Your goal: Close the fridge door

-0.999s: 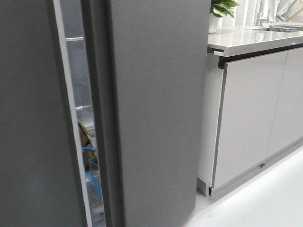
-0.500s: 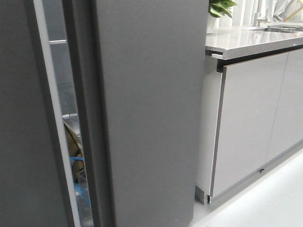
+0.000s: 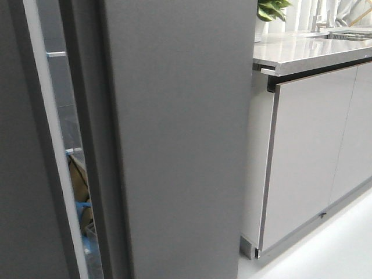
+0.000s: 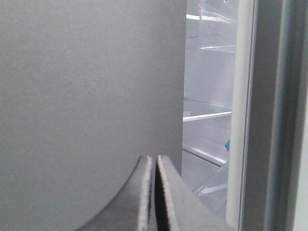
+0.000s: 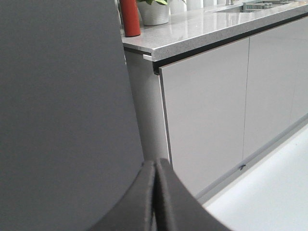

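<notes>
The fridge door is a matte dark-grey panel at the far left of the front view, edged by a white lining strip. It stands ajar, and a narrow gap shows shelves and stored items. The strip also shows in the left wrist view, beside clear shelves. My left gripper is shut and empty, close to a broad grey panel. I cannot tell if it touches the panel. My right gripper is shut and empty beside the fridge side wall. Neither gripper shows in the front view.
The broad dark-grey fridge side wall fills the middle. Glossy light-grey cabinet doors stand to its right under a stone countertop with a plant. A red bottle and a pot stand on the counter. Pale floor lies low right.
The door, the gap and the fridge wall have all slid leftward in the front view. The gap looks about as narrow as before, perhaps slightly narrower.
</notes>
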